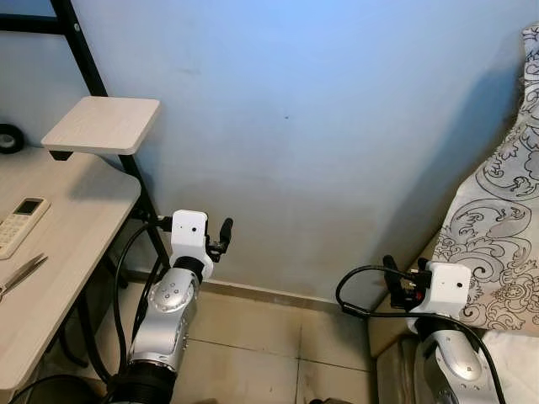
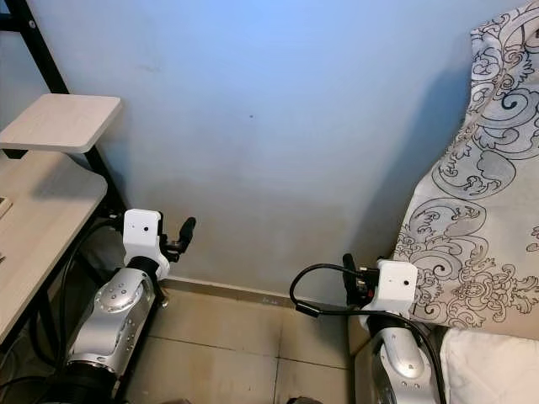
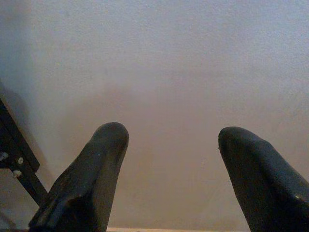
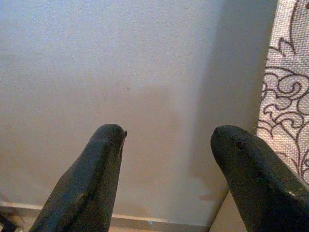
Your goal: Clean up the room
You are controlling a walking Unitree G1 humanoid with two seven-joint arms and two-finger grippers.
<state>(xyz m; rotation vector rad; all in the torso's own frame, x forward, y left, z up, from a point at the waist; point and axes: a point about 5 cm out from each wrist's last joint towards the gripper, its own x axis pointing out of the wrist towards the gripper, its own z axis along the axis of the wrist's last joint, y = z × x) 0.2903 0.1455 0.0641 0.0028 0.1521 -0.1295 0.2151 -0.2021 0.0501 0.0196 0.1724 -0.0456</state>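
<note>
Wall (image 1: 320, 126), pale blue, is faced straight on, with a skirting strip at its foot and tiled floor (image 1: 253, 337) below it.

Left pincer (image 3: 169, 145) is held up low in front of the wall, just right of the tabletop's black frame (image 1: 93, 76); fingers (image 3: 91, 183) are seen spread wide apart in the left wrist view, nothing between them, plain wall beyond. A black cable is looped beside the left arm.

Right pincer (image 4: 166, 142) is held low at the right, near the bed edge, pointed at the wall; fingers (image 4: 91, 183) are spread apart, nothing gripped. Patterned cloth is seen just beside one finger in the right wrist view; contact cannot be told. A black cable (image 1: 362, 295) is looped out to the left of the right wrist.

Tabletop (image 1: 59, 244), light wood, is at the left. On it a white remote control (image 1: 21, 223) is lying near the left edge, and a pair of scissors (image 1: 21, 273), partly cut off by the frame edge, is lying nearer than it. A small light wood shelf (image 1: 101, 124) is fixed on the black frame above the tabletop's far corner. A dark roll, possibly tape (image 1: 10, 137), is seen at the far left edge.

Bedspread (image 1: 497, 227), white with grey scroll pattern, is draped down at the right side, over a white mattress edge (image 2: 497, 362).
</note>
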